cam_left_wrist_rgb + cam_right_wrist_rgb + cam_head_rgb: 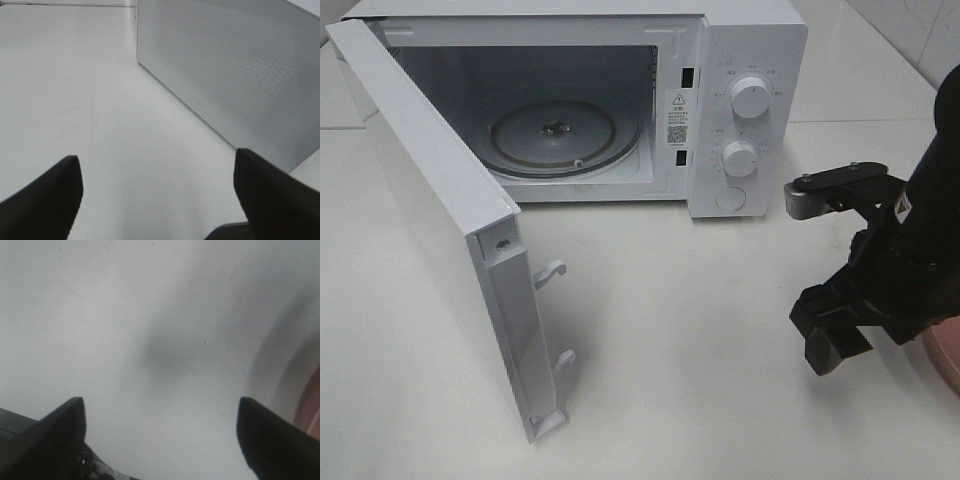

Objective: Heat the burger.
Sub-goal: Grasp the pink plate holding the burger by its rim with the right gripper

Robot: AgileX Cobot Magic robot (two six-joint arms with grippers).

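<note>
Burger position is something we cannot tell: the burger shows in none of our three views.

From the high camera we see a white microwave [745, 60] at the back of a white table [670, 350]. Its door [430, 220] stands swung wide open on the microwave's left side, edge toward us, with two white latch hooks [550, 271] jutting from that edge. Inside the cavity lies a round glass turntable [555, 135], bare. On the control panel at the microwave's right we see an upper knob [751, 97], a lower knob [740, 158] and a round button [730, 198] below them.

In front of the microwave and off to its right, a black arm reaches in from the edge of the view. The right gripper [159, 407] hangs over bare tabletop, its jaws spread wide apart with nothing between them. A sliver of a pink plate [942, 365] shows beside that arm, farther from the microwave than the gripper; what lies on it we cannot see, since the arm and the picture edge hide it. The right wrist view is blurred.

The left gripper [157, 160] does not appear from the high camera. Its wrist view shows its jaws released and parted over bare table, holding nothing, near a pale perforated panel [240, 75] of the microwave; whether that is the door or a side wall we cannot tell.
</note>
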